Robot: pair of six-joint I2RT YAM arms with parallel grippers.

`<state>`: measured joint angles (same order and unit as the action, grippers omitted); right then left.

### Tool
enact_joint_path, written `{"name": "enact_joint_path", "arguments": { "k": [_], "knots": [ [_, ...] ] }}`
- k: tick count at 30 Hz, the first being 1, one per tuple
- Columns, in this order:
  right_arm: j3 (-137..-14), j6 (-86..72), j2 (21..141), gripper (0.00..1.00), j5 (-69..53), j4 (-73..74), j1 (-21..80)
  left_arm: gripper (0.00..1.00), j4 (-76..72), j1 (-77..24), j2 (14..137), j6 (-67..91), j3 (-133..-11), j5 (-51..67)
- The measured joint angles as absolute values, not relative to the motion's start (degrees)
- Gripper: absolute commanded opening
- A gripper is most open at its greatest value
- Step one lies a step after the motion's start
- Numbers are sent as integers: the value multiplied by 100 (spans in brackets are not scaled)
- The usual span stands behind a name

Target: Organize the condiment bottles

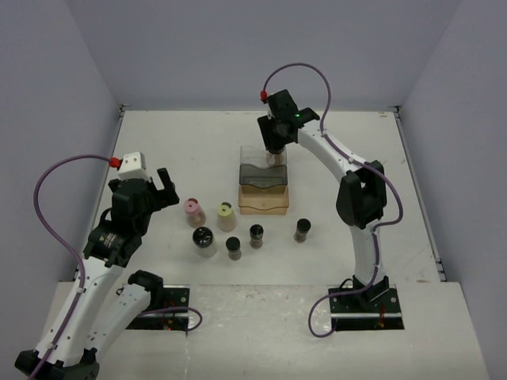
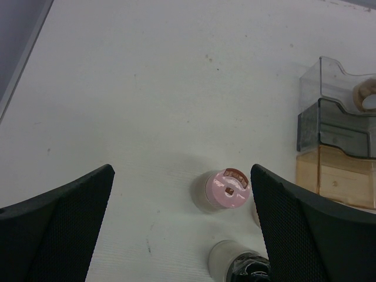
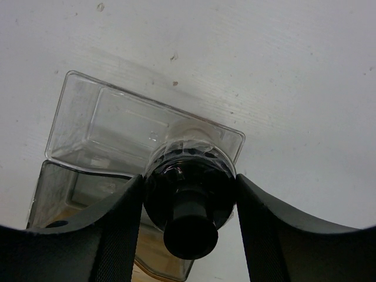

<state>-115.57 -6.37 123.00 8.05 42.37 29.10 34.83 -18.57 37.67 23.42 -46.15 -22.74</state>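
**Condiment bottles: one at the rack, six waiting on the table**

Top view: the right gripper hangs over the rack's clear back tier, toward its right end, clamped on a black-capped jar. No jar shows in the grey tier or the tan tier. The others stand in front of the rack. These are the pink-capped jar, the yellow-green-capped jar, a wide black-capped jar and three small black-capped jars. The left gripper hovers left of the rack, jaws wide apart and empty.

Left wrist view: the left fingers frame the pink-capped jar, which stands free just left of the rack's tan tier. A beige ring shows through the clear tier. It may be the held jar's base, but I cannot tell.

Right wrist view: both right fingers press the held jar's cap above the clear tier. Whether its base rests on the tier floor is hidden.

The step in hand looks like placing the first jar. Next, it should be lowered until seated, then the jaws opened and lifted straight up past the tier wall. The left arm waits high and tilted, not lined up to descend and close on the pink-capped jar.
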Motion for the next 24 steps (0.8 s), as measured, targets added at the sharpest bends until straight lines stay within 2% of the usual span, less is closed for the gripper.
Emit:
{"name": "enact_joint_path", "arguments": {
  "k": [4,7,8,9,10,15,17,18,20,22,24],
  "knots": [
    [-11662,-615,12540,0,808,4261,2902,100,3483,-1857,3804,2342,-4615,-2265],
    [-11780,-572,12722,8,803,4281,2891,100,3483,-1857,3846,2342,-4615,-2246],
    [-11821,-552,12781,18,805,4278,2888,100,3481,-1857,3857,2342,-4615,-2239],
    [-11876,-543,12814,25,810,4263,2886,100,3483,-1857,3870,2342,-4615,-2231],
    [-11917,-530,12833,27,816,4265,2884,100,3483,-1857,3874,2342,-4615,-2224],
    [-11970,-502,12835,51,847,4281,2884,100,3481,-1857,3876,2340,-4615,-2187],
    [-11990,-491,12835,57,854,4285,2884,100,3479,-1857,3876,2340,-4615,-2161],
    [-11990,-489,12835,65,858,4285,2884,100,3479,-1857,3876,2340,-4615,-2152],
    [-11992,-486,12835,74,880,4278,2884,100,3481,-1857,3876,2340,-4615,-2139],
    [-11992,-471,12835,78,928,4276,2882,100,3479,-1857,3876,2340,-4615,-2132],
    [-11992,-462,12831,90,945,4259,2880,100,3479,-1857,3874,2340,-4615,-2128]
  ]
}}
